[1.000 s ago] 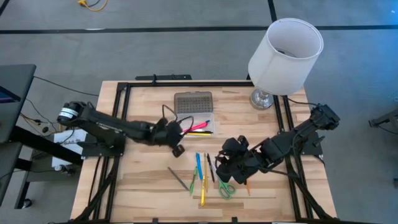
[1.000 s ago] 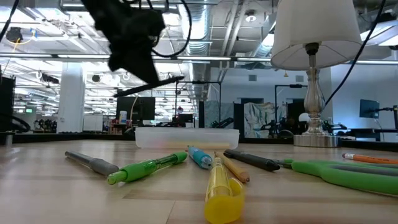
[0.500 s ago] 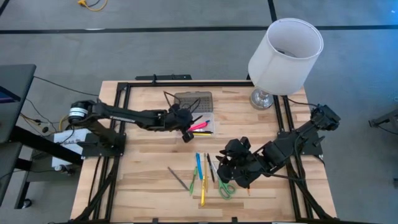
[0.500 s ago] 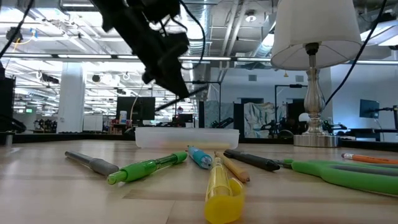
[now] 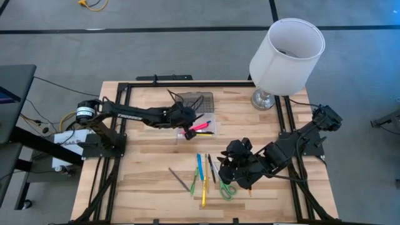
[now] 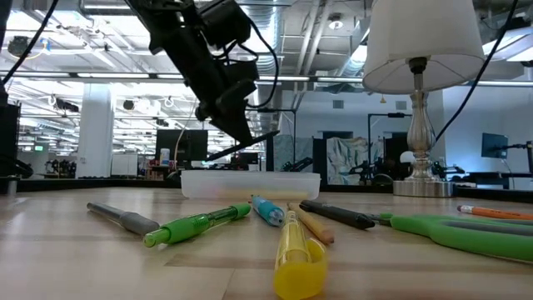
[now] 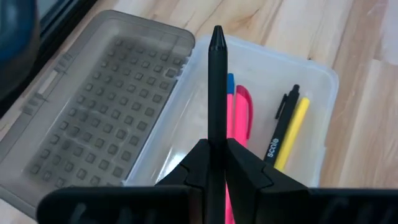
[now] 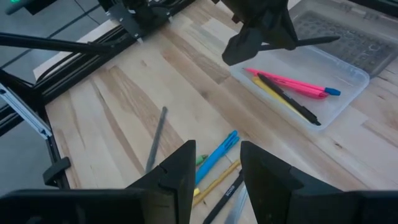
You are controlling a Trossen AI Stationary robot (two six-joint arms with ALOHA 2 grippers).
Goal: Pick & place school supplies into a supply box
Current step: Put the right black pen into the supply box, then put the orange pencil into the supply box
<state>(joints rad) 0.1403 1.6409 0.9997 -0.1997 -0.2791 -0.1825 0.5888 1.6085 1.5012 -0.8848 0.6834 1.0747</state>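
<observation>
**Inspector:** Left arm status?

**Assistant:** The left gripper (image 5: 185, 129) hangs over the supply box (image 5: 195, 124), fingers clamped on a black pen (image 7: 216, 93) that points out ahead of them above the open clear base.

**Inspector:** Box contents?

**Assistant:** A pink marker (image 7: 241, 112), a blue-tipped pen (image 7: 230, 81), a yellow pen (image 7: 293, 127) and a second black pen (image 7: 283, 127) lie inside. The grey dotted lid (image 7: 93, 106) is folded open beside the base.

**Inspector:** Right arm?

**Assistant:** The right gripper (image 8: 216, 167) hovers with fingers parted and empty, above the loose supplies at the table's (image 5: 150, 175) front: green-handled scissors (image 5: 226, 189), a blue pen (image 5: 200, 164), a yellow marker (image 5: 203, 190), a green pen (image 5: 194, 185), a grey pen (image 5: 177, 178). A white lamp (image 5: 284, 53) stands at the far right corner.
</observation>
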